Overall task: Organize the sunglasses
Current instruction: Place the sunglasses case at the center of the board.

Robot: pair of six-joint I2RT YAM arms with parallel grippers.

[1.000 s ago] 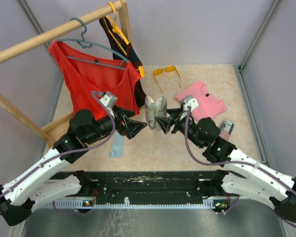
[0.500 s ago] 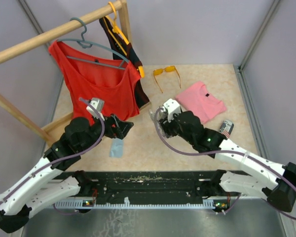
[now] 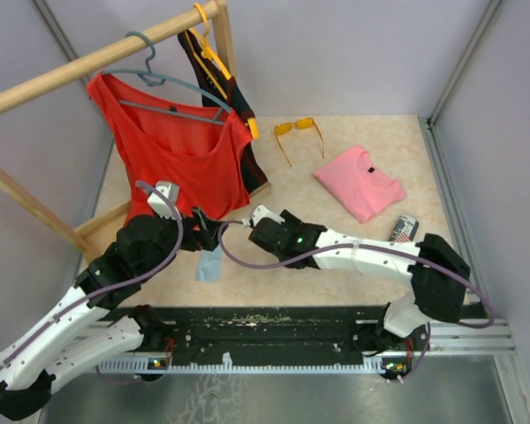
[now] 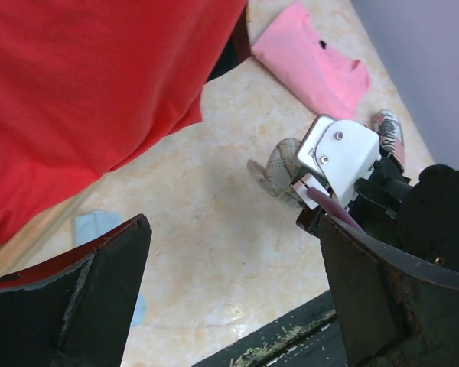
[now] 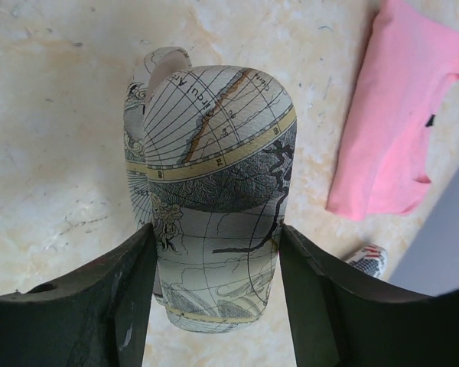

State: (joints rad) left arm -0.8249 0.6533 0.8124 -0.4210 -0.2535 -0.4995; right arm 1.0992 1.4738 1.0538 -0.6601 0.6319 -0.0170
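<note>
the right arm [image 3: 362,252] has swung left along the counter's [image 3: 300,190] near edge, its jaws clamped on the map-printed case [image 5: 214,176]. the left jaws stand apart, empty. the orange sunglasses [image 3: 299,131] lie by the far edge; casing them likely needs a reach there.

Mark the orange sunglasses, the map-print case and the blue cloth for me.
orange sunglasses [image 3: 306,124], top view, on a lens.
map-print case [image 5: 218,191], right wrist view, on its front shell.
blue cloth [image 3: 209,263], top view, on its middle.
</note>
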